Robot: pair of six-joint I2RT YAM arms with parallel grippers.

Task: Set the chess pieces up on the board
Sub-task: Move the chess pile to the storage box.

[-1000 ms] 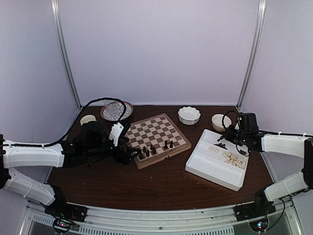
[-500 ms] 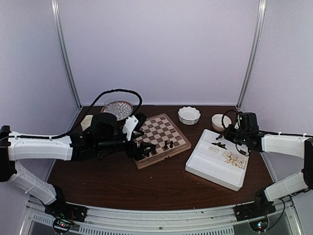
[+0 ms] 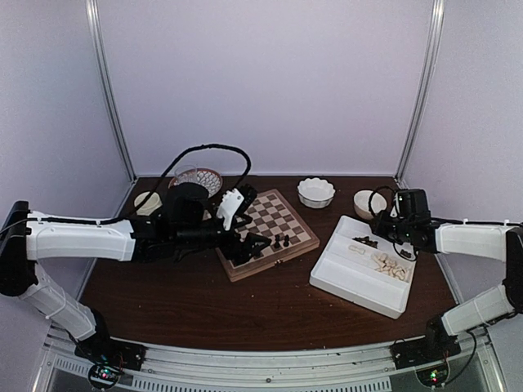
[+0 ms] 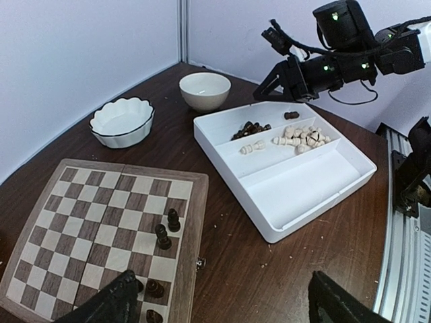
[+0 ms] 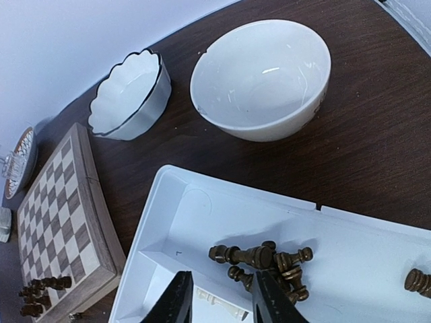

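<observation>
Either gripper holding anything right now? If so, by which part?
Nothing held. Left gripper is wide open over the board edge, empty. Right gripper stands slightly open above the dark pieces in the tray, gripping none.

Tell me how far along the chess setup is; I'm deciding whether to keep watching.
Early. Done: only a few dark pieces stand on the chessboard, near one edge. In hand: nothing; the left gripper hangs open over that edge, the right gripper open over the dark heap in the white tray. Left: that heap and all the cream pieces.
</observation>
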